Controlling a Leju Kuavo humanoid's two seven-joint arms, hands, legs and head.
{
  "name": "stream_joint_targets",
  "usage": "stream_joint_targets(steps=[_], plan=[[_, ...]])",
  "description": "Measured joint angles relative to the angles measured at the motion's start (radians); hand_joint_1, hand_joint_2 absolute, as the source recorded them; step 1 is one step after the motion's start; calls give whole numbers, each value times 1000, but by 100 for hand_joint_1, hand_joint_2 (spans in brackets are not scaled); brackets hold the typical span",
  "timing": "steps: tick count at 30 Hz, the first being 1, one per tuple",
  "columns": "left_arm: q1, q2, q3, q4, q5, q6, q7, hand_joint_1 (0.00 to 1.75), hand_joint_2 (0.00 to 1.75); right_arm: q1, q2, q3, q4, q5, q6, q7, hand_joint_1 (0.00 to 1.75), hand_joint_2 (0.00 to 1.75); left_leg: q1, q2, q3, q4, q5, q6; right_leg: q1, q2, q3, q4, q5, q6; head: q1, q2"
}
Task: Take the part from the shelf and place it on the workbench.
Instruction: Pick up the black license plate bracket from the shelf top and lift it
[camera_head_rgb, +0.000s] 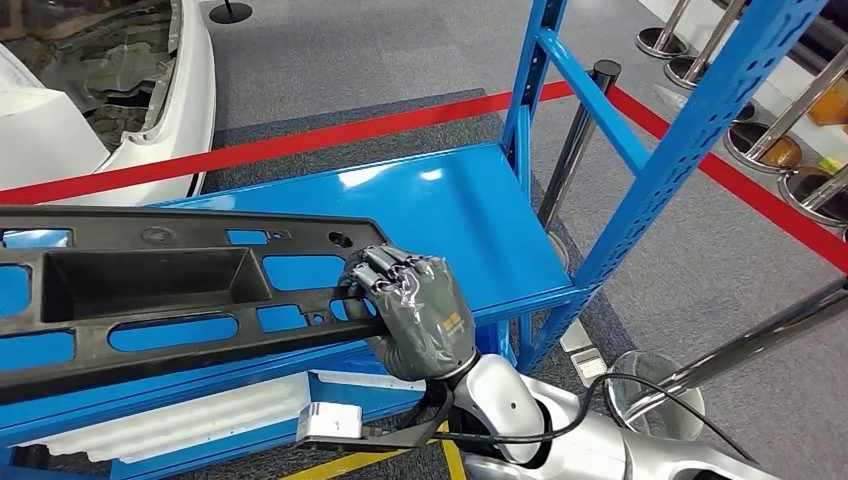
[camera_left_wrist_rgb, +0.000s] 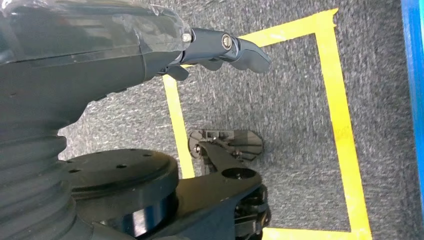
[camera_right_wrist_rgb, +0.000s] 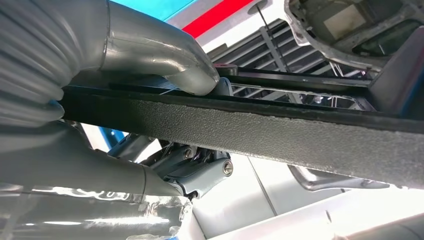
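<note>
Right hand (camera_head_rgb: 415, 315), grey and many-fingered, closed around the near end rail of the long black moulded plastic part (camera_head_rgb: 150, 290), a flat panel pierced by slots and carrying a deep rectangular pocket. The part is held above the glossy blue steel shelf deck (camera_head_rgb: 450, 215), its right end at the hand and the rest running off towards the left. From the right wrist view, the thumb (camera_right_wrist_rgb: 165, 60) presses on one face of the textured black rail (camera_right_wrist_rgb: 250, 135) while the darker fingers (camera_right_wrist_rgb: 200, 167) wrap the opposite face.

Left hand (camera_left_wrist_rgb: 220, 47) hangs over grey carpet marked with yellow tape (camera_left_wrist_rgb: 340, 125); it holds nothing, and the fingers that show lie extended.

Handling, as a judgement: the part looks stiff and fairly light for its length, but gripped at one end it will lever hard against the wrist and may sag or swing. The grained surface should resist slipping. A hold nearer the middle, at a slot edge or the pocket wall, would balance better.
</note>
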Motion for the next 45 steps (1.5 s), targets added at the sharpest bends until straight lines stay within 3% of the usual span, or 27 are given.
stream_joint_targets(steps=[2,4,5,6,7,8,10,11,13,15,17,20,21,22,23,24,26,27,31,33,35,36,37,38,41,42,45], plan=[[-3,-1,0,1,0,0,0,0,175,0,1,-2,2,-6,0,-2,175,175,2,2,-1,-7,7,14,-2,0,-23,59,-43,8,7,0],[-4,-1,0,2,0,0,0,0,175,0,1,-4,5,-14,0,-4,175,175,-1,4,-5,-7,10,22,-2,-1,-78,190,-112,11,20,0],[-3,-1,0,2,0,0,0,0,175,0,1,-5,7,-16,1,-4,175,175,-3,4,-6,-7,11,24,-2,-1,-103,249,-133,11,26,0],[-2,-1,0,3,0,0,0,0,175,1,1,-5,10,-17,2,-4,175,175,-5,5,-7,-6,11,25,-2,-1,-114,279,-137,10,31,0],[-2,-1,0,3,0,0,0,0,175,1,1,-5,12,-15,2,-4,175,175,-7,5,-7,-6,12,26,-2,-1,-107,269,-121,7,34,0],[-2,-2,0,3,0,0,-1,0,175,1,1,-5,14,-12,3,-3,175,175,-9,4,-7,-5,12,26,-1,-1,-82,220,-89,2,37,0],[-3,-3,0,4,0,0,-2,0,175,0,2,-6,15,-1,4,-1,175,175,-11,3,-8,-1,11,24,4,-1,-15,78,-28,-9,42,0],[-3,-3,0,4,0,0,-2,0,175,0,4,-7,15,3,4,0,175,175,-13,3,-10,0,12,21,8,0,7,28,-13,-13,43,0],[-3,-5,0,4,-2,-1,-3,0,175,0,5,-10,15,9,4,4,175,175,-13,3,-15,1,16,12,14,2,16,-3,-10,-17,42,0],[-3,-6,0,4,-4,-2,-3,0,175,0,6,-12,15,13,4,5,175,175,-13,3,-17,4,14,1,10,3,15,-11,-3,-25,40,0],[-4,-6,0,5,-6,-3,-3,0,175,0,8,-14,15,16,4,5,175,175,-13,3,-33,51,-22,-10,3,0,14,-19,5,-34,31,0],[-3,-6,0,6,-9,-3,-3,0,175,2,9,-15,16,17,3,6,175,175,-7,3,-107,231,-118,-22,2,-4,10,-19,9,-38,13,0],[-2,-6,0,6,-10,-3,-3,0,175,3,9,-15,16,17,3,6,175,175,-5,3,-121,268,-127,-25,2,-5,9,-18,9,-38,11,0],[-2,-6,0,7,-10,-3,-3,0,175,4,9,-15,16,17,3,6,175,175,-3,3,-116,267,-116,-26,2,-5,9,-17,9,-38,9,0],[-2,-6,0,8,-10,-3,-3,0,175,5,9,-15,16,17,3,6,175,175,-1,3,-93,226,-87,-27,1,-4,9,-15,9,-37,6,0],[-2,-6,0,9,-11,-4,-3,0,175,5,9,-15,16,17,3,6,175,175,2,3,-58,156,-51,-28,0,-3,9,-12,7,-35,4,0],[-4,-6,0,10,-11,-6,-2,0,175,5,9,-16,16,17,2,6,175,175,3,1,-3,37,-10,-25,2,-1,6,-5,4,-28,0,0],[-4,-6,0,11,-11,-7,-1,0,175,5,9,-16,16,17,2,5,175,175,2,0,7,9,-5,-22,4,0,3,-3,5,-23,0,0],[-3,-6,0,12,-11,-8,1,0,175,5,9,-17,16,17,2,3,175,175,0,2,5,-5,2,5,1,2,-4,8,-4,0,5,0],[-5,-7,0,12,-11,-9,1,0,175,5,9,-18,16,16,2,3,175,175,2,5,3,-11,9,17,-1,1,-35,85,-57,7,16,0],[-4,-7,0,12,-11,-9,1,0,175,7,9,-18,17,16,3,3,175,175,0,6,-2,-11,11,22,-1,1,-91,216,-121,11,29,0],[-3,-7,0,12,-11,-9,2,0,175,9,9,-18,18,16,3,3,175,175,-1,7,-4,-10,12,23,-1,1,-110,264,-136,11,33,0],[-3,-7,0,12,-10,-9,2,0,175,10,9,-18,19,15,3,2,175,175,-3,7,-5,-10,12,24,-1,1,-113,276,-130,10,37,0],[-3,-7,0,12,-10,-9,3,0,175,11,9,-18,20,14,3,1,175,175,-3,7,-5,-8,13,24,-1,1,-96,246,-106,7,40,0],[-4,-7,0,12,-11,-9,4,0,175,11,9,-19,21,13,4,-3,175,175,-6,5,-7,-3,12,19,3,1,2,47,-19,-6,49,0],[-4,-7,0,12,-12,-9,4,0,175,11,9,-19,21,13,4,-4,175,175,-7,5,-10,-1,13,15,6,2,16,10,-10,-8,50,0],[-4,-7,0,12,-14,-9,4,0,175,11,9,-19,22,11,4,-4,175,175,-8,5,-15,0,17,-1,8,4,15,-7,-6,-18,46,0]])
